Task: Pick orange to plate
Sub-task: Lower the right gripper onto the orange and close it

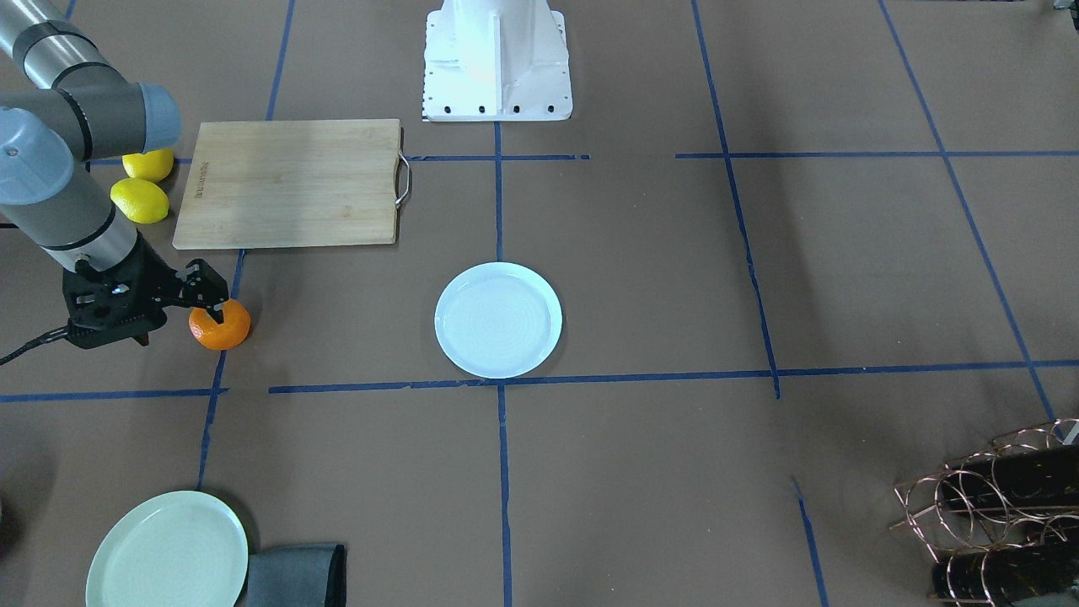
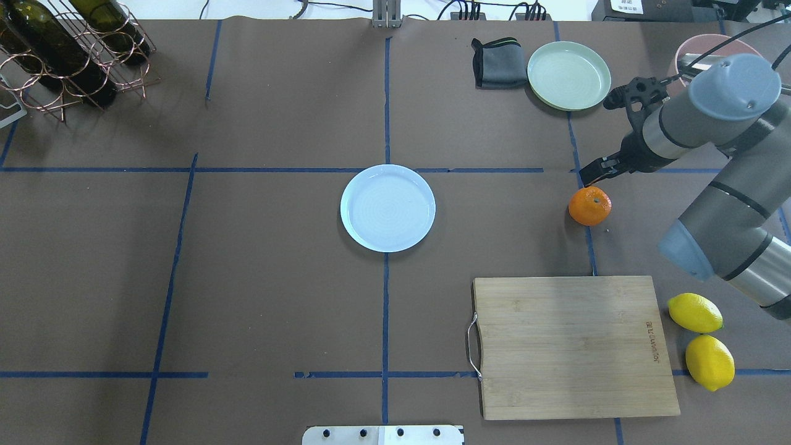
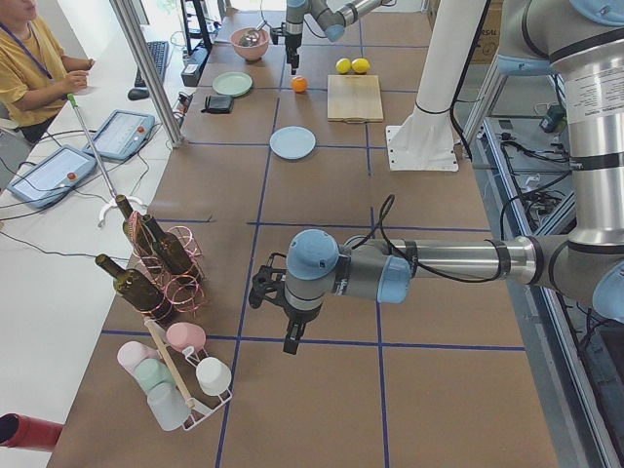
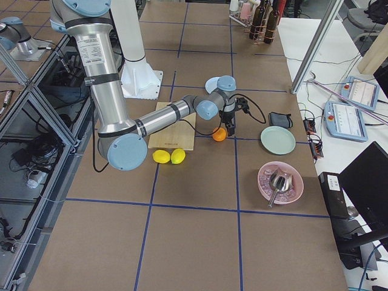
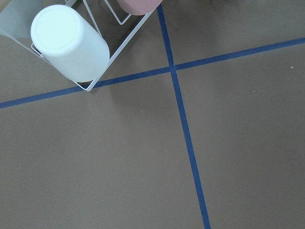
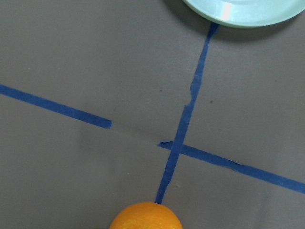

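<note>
At centre, plate (image 2: 371,185): empty; delivery not done.
Right gripper (image 2: 597,171): poised just beside the orange (image 2: 589,206); jaw wide open.
Left gripper (image 3: 291,336): far off; spread cannot be told.
Orange: resting on the table (image 2: 247,278), well apart from the plate; grasp, carry and release appear to remain.

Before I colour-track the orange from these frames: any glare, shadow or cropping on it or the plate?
Overhead exterior: the orange sharp, evenly lit, faint shadow; the plate has soft sheen, rings readable. Right wrist view: orange cut off by the bottom edge; pinkish glare streak on the mint-green plate.
</note>
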You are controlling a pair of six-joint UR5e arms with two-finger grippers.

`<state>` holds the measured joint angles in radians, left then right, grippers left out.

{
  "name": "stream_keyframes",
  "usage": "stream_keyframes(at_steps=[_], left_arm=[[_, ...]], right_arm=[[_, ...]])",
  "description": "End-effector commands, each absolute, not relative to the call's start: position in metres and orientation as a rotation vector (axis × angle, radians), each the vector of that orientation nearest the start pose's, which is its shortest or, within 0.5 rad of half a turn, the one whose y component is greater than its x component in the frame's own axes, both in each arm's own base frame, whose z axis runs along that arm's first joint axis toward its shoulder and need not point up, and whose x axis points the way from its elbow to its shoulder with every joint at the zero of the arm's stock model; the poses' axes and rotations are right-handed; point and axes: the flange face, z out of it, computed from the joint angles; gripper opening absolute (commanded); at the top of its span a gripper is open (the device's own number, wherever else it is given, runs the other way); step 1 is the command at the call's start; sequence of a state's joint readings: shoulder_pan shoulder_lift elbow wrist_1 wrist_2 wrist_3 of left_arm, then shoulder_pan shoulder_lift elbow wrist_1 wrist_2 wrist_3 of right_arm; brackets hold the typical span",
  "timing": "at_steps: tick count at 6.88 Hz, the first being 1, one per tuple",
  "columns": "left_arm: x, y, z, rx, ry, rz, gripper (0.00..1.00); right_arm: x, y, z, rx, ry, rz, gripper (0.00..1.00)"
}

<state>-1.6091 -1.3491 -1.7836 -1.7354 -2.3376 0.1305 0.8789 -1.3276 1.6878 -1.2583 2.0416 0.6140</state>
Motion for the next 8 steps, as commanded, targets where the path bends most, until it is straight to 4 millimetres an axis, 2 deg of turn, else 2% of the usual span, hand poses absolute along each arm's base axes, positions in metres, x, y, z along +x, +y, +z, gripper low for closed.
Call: stream_keyframes(at_steps=[1,4,5,6,7,8], left_arm=[[-0.080,-0.405,0.636,0.213,0.751,0.147,1.00],[-0.080,-0.404,0.636,0.213,0.751,0.149,1.00],[-0.080,-0.404,0.635,0.215,0.750,0.148,1.00],[-0.080,-0.404,0.635,0.215,0.750,0.146,1.00],[-0.080,-0.404,0.635,0.214,0.751,0.148,1.00],[-0.080,-0.404,0.634,0.216,0.750,0.148,1.00]], right_arm=[[-0.348,-0.506,0.456,0.252,-0.748,-0.239,1.00],[-0.369,-0.491,0.468,0.250,-0.713,-0.268,1.00],[-0.378,-0.489,0.474,0.242,-0.702,-0.287,0.91],[-0.379,-0.489,0.472,0.241,-0.707,-0.293,0.46],[-0.380,-0.489,0.463,0.250,-0.720,-0.289,0.24],[-0.390,-0.498,0.434,0.268,-0.750,-0.290,0.19]])
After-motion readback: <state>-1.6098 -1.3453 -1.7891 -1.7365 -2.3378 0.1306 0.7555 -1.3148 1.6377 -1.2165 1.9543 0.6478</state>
